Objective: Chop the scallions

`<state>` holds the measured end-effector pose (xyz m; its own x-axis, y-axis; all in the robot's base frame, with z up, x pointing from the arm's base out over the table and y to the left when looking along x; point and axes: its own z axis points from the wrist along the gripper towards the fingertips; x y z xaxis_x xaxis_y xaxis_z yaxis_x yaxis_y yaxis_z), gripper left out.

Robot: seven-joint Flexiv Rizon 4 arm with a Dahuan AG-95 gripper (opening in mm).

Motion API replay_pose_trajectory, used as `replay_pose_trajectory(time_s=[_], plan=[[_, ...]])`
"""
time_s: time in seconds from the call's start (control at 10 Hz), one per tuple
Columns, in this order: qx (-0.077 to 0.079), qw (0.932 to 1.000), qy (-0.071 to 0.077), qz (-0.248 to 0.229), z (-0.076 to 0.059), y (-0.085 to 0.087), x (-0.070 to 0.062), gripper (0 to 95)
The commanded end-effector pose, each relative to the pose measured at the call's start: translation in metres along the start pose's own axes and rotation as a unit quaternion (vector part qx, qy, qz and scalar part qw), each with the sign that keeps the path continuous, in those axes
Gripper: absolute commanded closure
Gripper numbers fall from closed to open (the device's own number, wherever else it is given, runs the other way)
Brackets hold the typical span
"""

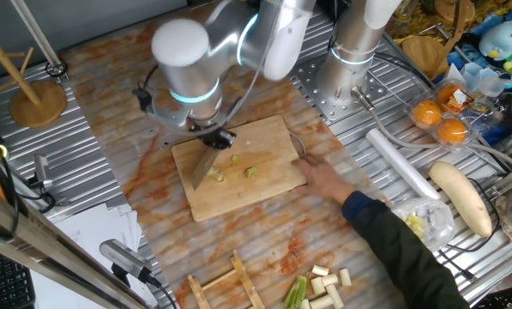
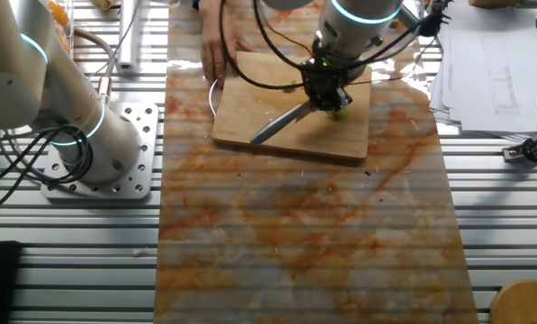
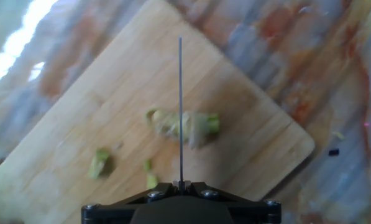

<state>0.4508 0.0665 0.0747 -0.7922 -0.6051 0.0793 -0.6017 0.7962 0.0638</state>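
**Blade edge-on over the scallion clump**

Closest in the hand view, the gripper (image 3: pixel 180 202) clamps a knife (image 3: pixel 179 112), its jaws closed on the handle and the blade running toward 12 o'clock. The scallions (image 3: pixel 185 127) lie straight under that edge, mid wooden board (image 3: pixel 110 93), ahead of the jaws. Smaller chopped bits (image 3: pixel 99 163) sit at 8 o'clock from the clump. At the board's 3 o'clock edge in one fixed view, a person's hand (image 1: pixel 324 178) touches it.
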Motion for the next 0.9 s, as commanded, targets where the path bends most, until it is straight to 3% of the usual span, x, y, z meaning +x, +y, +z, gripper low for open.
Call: replay_pose_trajectory(time_s=[0.1, 0.9], plan=[[-0.005, 0.9995, 0.004, 0.031, -0.0025, 0.0011, -0.0025, 95.0], [-0.003, 0.9964, 0.005, 0.084, -0.0086, -0.0008, -0.0102, 95.0]])
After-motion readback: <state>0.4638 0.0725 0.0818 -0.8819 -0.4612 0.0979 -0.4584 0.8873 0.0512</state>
